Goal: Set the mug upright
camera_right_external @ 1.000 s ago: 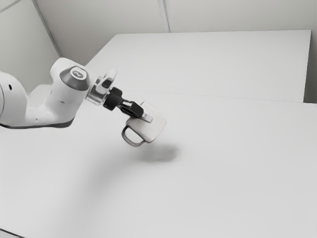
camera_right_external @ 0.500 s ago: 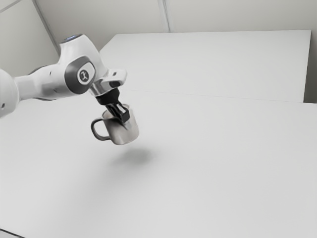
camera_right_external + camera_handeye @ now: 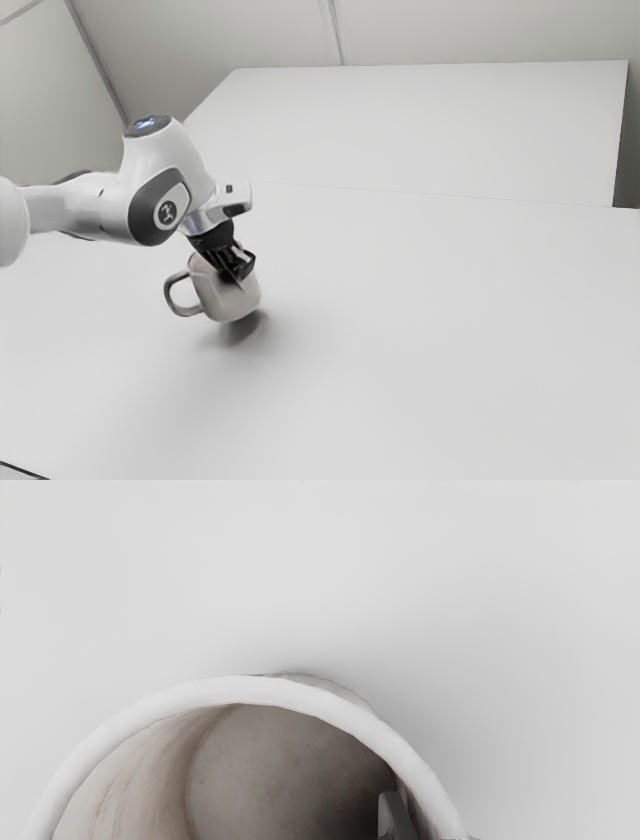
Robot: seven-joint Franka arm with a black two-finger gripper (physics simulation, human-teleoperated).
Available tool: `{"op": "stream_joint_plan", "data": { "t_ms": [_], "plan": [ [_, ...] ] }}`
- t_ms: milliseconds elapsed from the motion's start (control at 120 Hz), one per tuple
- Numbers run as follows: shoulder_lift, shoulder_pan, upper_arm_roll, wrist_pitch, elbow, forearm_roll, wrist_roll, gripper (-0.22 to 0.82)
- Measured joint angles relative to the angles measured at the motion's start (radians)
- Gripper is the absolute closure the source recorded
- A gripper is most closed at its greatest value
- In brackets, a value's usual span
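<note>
The end effector (image 3: 238, 275), pinched closed on the mug (image 3: 228, 302)'s wall, has lowered it toward the table (image 3: 420, 360).

In the exterior view, a broad, smooth white surface (image 3: 450, 350) spans the foreground. Towards one o'clock, beyond its thin edge line, lies a flat, straight-edged white panel (image 3: 430, 130). A plain pale-grey wall (image 3: 480, 30) stands behind, with a narrow upright grey strip (image 3: 335, 35) at twelve; a thin dark line (image 3: 25, 471) crosses the corner at eight.
</note>
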Motion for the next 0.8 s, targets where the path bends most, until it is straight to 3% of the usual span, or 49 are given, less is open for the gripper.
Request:
{"op": "stream_joint_plan", "data": {
  "t_ms": [342,800],
  "plan": [
    [0.001,-0.006,-0.001,0.172,-0.099,0.007,-0.112,0.77],
    [0.027,-0.008,-0.001,0.280,-0.154,0.005,-0.196,0.77]
  ]
}}
